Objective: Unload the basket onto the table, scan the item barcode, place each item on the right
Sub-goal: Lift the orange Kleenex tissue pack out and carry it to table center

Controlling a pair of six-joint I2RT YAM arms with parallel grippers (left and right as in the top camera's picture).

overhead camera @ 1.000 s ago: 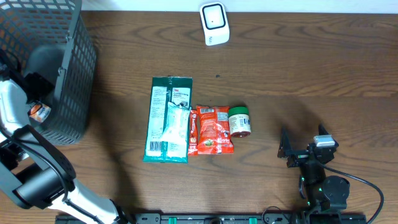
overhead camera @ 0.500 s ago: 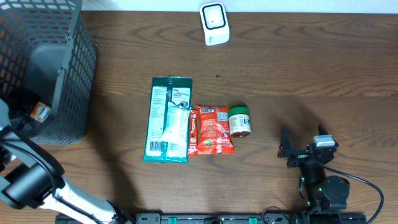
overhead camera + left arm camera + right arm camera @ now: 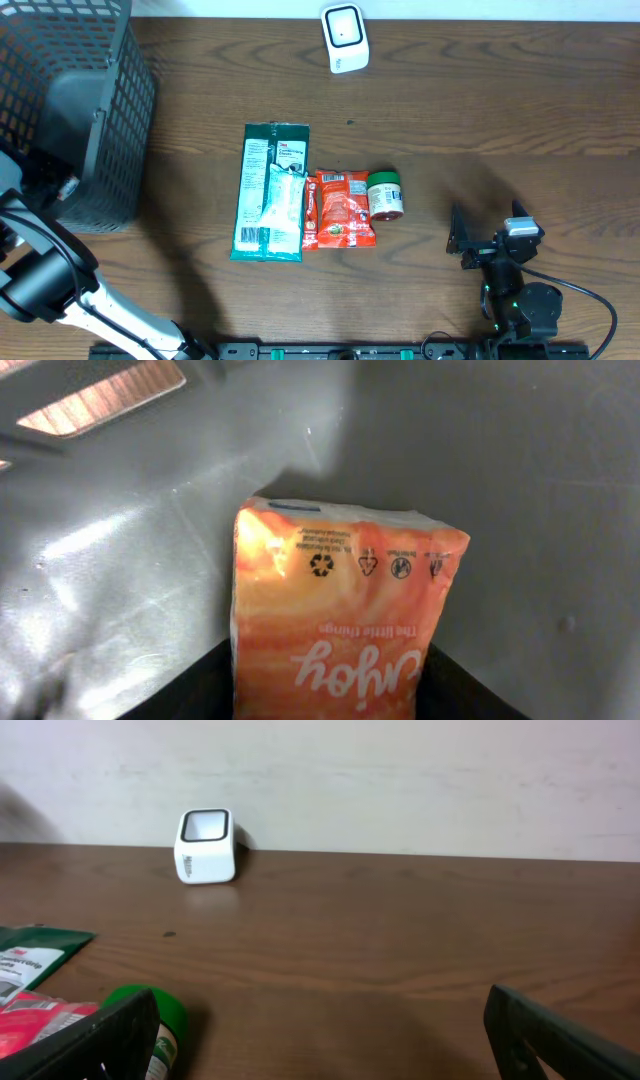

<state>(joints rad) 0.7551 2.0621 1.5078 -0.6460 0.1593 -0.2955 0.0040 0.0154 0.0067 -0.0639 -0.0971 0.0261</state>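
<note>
Left gripper (image 3: pixel 325 660) was down inside the black mesh basket (image 3: pixel 120 90) at the table's far-left corner. The orange pack (image 3: pixel 335 620) sat between its fingers (image 3: pixel 175 695), printed face toward the wrist cam with the lettering upside down, and lay against the basket's grey inner surface. The dark fingers flanked the pack's lower edges on both sides. I couldn't tell from the wrist view whether they were actually clamped on it or just beside it. From overhead only a sliver of orange showed, at the basket's near-left side next to the arm.

Right gripper (image 3: pixel 318 1005) was parked well above the near-right of the table (image 3: pixel 500 120) with its jaws spread wide and nothing between them.

White scanner (image 3: pixel 345 38) stood at the far edge, mid-table, well apart from everything else.

Five more items lay at table centre, edges touching or nearly so:
- green pack (image 3: pixel 270 192) on the left, with a small pale packet on it
- two red packets (image 3: pixel 340 208) in the middle, one of them narrow
- small green-lidded jar (image 3: pixel 385 195) on its side, on the right
</note>
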